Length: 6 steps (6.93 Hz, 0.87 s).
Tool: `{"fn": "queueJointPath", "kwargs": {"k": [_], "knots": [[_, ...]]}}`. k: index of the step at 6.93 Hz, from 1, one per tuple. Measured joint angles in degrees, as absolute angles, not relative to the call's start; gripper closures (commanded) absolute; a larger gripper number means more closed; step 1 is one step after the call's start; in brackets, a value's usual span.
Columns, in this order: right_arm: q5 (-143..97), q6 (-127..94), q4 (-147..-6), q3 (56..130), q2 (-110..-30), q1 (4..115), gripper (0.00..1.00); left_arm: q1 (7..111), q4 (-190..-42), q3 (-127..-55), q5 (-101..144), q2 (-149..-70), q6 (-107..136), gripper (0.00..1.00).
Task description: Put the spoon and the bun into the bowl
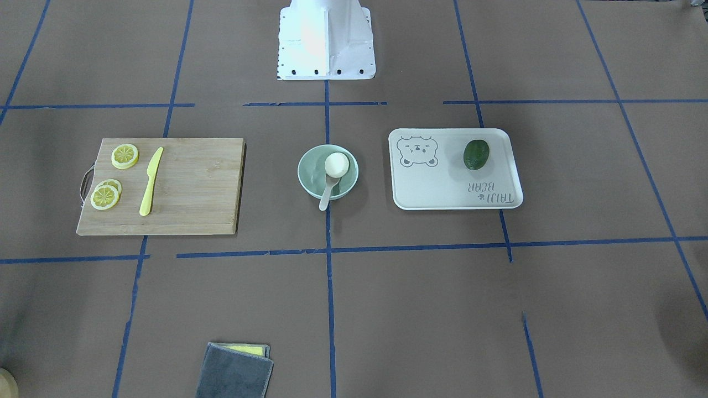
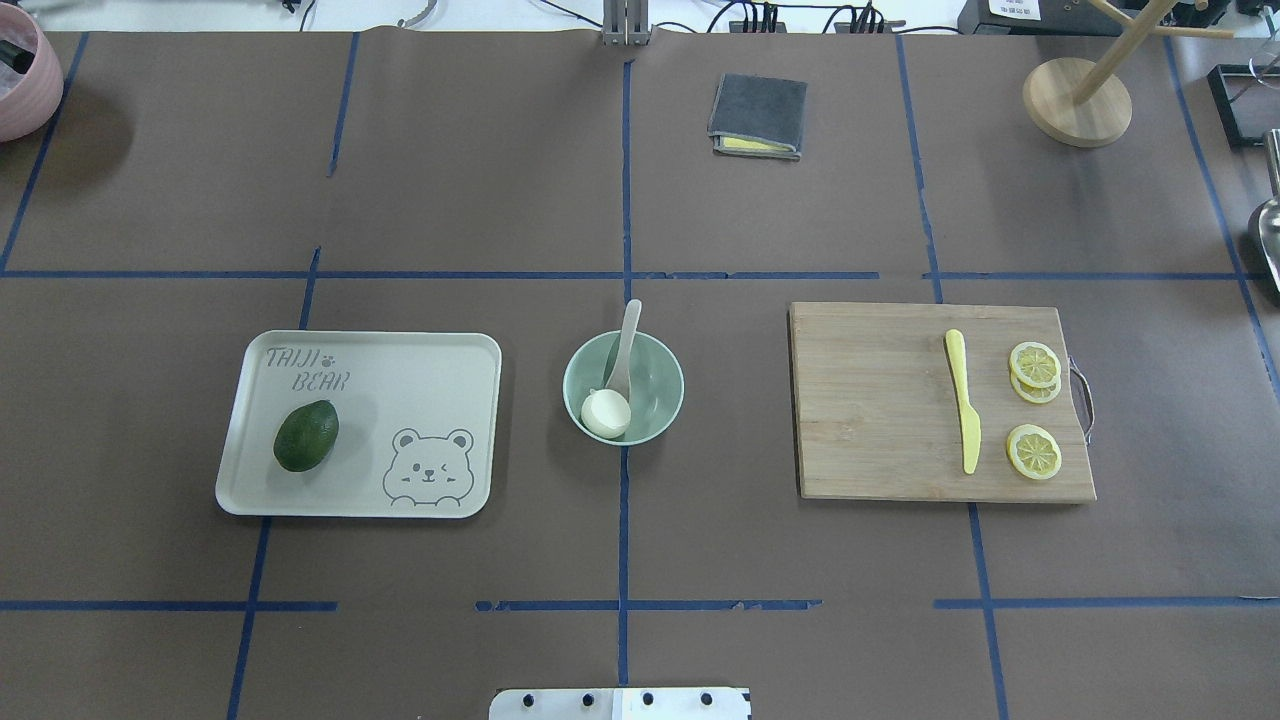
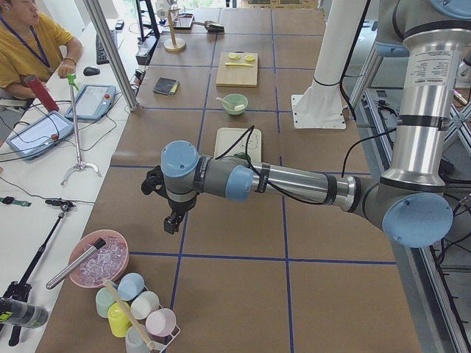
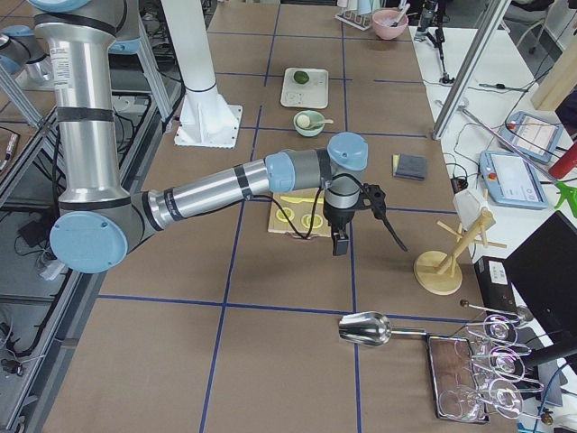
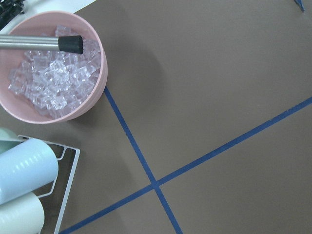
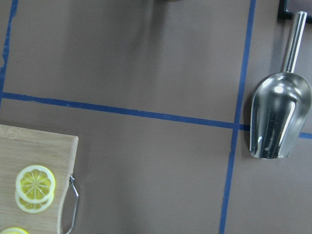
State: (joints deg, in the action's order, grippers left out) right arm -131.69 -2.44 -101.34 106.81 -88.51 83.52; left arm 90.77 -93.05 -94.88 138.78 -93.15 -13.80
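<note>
The pale mint-green bowl [image 1: 310, 161] stands at the table's middle, also in the overhead view [image 2: 666, 385]. The white bun [image 1: 336, 164] lies inside it [image 2: 605, 412]. The off-white spoon [image 1: 326, 196] rests in the bowl with its scoop under the bun and its handle over the rim [image 2: 627, 340]. My left gripper [image 3: 171, 220] hangs over the table's left end, far from the bowl. My right gripper [image 4: 339, 244] hangs beyond the cutting board at the right end. Both show only in the side views, and they are open.
A white bear-print tray [image 2: 420, 360] holds a green avocado [image 2: 306, 435]. A wooden cutting board [image 2: 880, 400] carries a yellow knife [image 2: 963, 412] and lemon slices [image 2: 1034, 364]. A folded grey cloth [image 2: 758, 115], a pink ice bowl [image 5: 53, 73] and a metal scoop [image 6: 279, 117] lie at the edges.
</note>
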Motion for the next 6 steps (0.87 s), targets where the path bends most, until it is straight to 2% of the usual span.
{"fn": "queueJointPath", "kwargs": {"k": [2,6], "knots": [[-135.89,0.61,-99.52,104.68,-92.75,85.39,0.00,90.91,-92.72,-93.50,139.66,-91.76,-13.59,0.00],[-136.04,2.78,-94.50,100.62,-94.12,85.59,0.00,90.51,-100.58,-91.41,139.67,-91.05,-13.64,0.00]]}}
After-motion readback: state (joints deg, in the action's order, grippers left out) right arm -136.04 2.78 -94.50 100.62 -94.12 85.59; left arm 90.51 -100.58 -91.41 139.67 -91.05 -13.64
